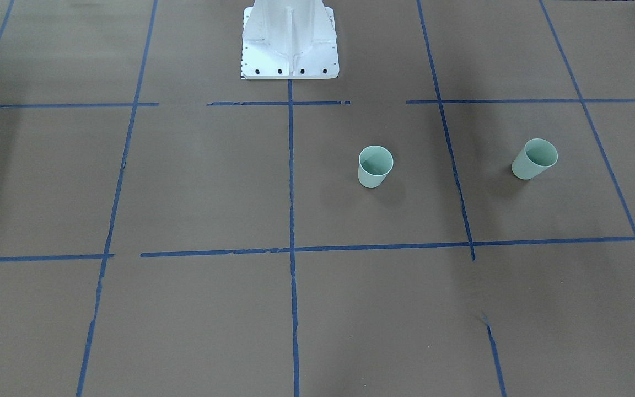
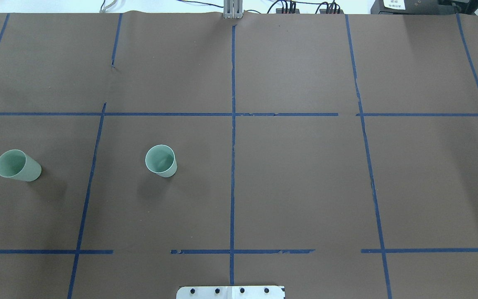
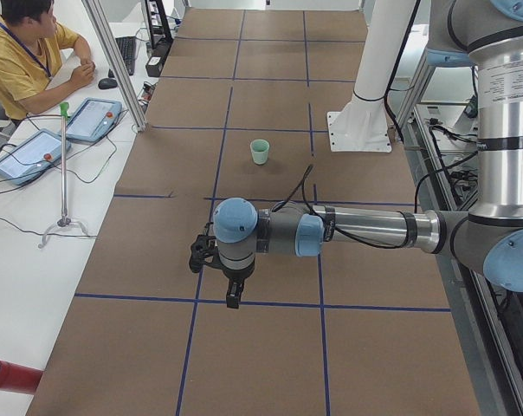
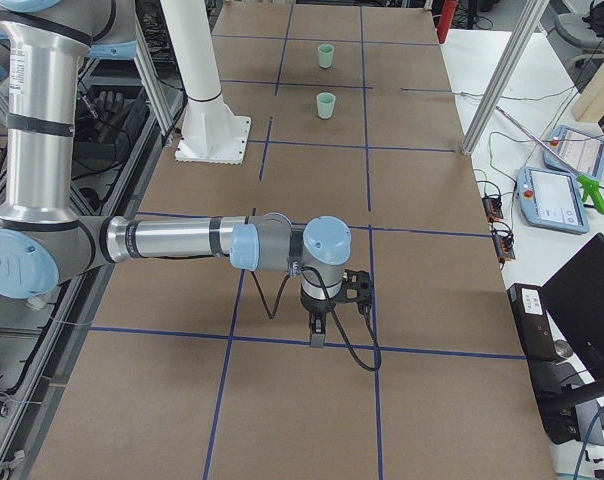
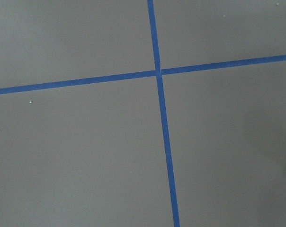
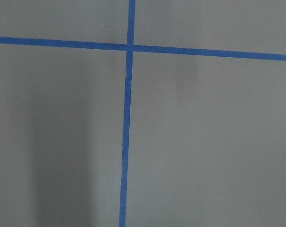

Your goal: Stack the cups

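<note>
**Left claw [image 3: 233, 299], right claw [image 4: 317, 335] away from cups**

Released or clenched, I cannot tell. Each points down from a level, outstretched forearm. Two small pale mint-green plastic tumblers, inner tumbler [image 2: 161, 160] and outer tumbler [image 2: 17, 165], stand well apart on the robot's left, mouths up, presumably ready for nesting.

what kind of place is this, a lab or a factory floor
Probably a robotics lab workcell: a table gridded with blue tape, the left arm and right arm reaching over it, and an operator seated by teach pendants.
</note>
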`<state>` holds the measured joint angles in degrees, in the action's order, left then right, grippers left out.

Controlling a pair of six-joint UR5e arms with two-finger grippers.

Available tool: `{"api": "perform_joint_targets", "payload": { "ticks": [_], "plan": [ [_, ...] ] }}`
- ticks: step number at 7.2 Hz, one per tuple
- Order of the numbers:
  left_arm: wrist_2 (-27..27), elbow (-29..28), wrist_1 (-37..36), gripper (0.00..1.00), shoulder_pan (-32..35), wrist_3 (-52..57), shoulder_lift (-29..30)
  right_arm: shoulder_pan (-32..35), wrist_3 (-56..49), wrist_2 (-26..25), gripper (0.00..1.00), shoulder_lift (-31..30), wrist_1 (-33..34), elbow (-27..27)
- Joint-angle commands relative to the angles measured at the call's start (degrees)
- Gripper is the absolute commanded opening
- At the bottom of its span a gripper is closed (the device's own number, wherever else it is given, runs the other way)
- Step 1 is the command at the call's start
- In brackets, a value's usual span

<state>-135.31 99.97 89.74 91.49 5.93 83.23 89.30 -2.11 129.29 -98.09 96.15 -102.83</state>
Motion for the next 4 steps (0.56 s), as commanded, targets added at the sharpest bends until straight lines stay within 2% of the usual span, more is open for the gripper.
{"api": "perform_joint_targets", "payload": {
  "ticks": [1, 4],
  "plan": [
    [0.13, -0.39, 0.0, 1.0, 0.0, -0.04, 0.0, 0.08, 0.0, 0.0, 1.0, 0.0, 0.0, 0.0],
    [-0.13, -1.36, 0.09, 1.0, -0.09, 0.04, 1.31, 0.08, 0.0, 0.0, 1.0, -0.09, 0.0, 0.0]
  ]
}}
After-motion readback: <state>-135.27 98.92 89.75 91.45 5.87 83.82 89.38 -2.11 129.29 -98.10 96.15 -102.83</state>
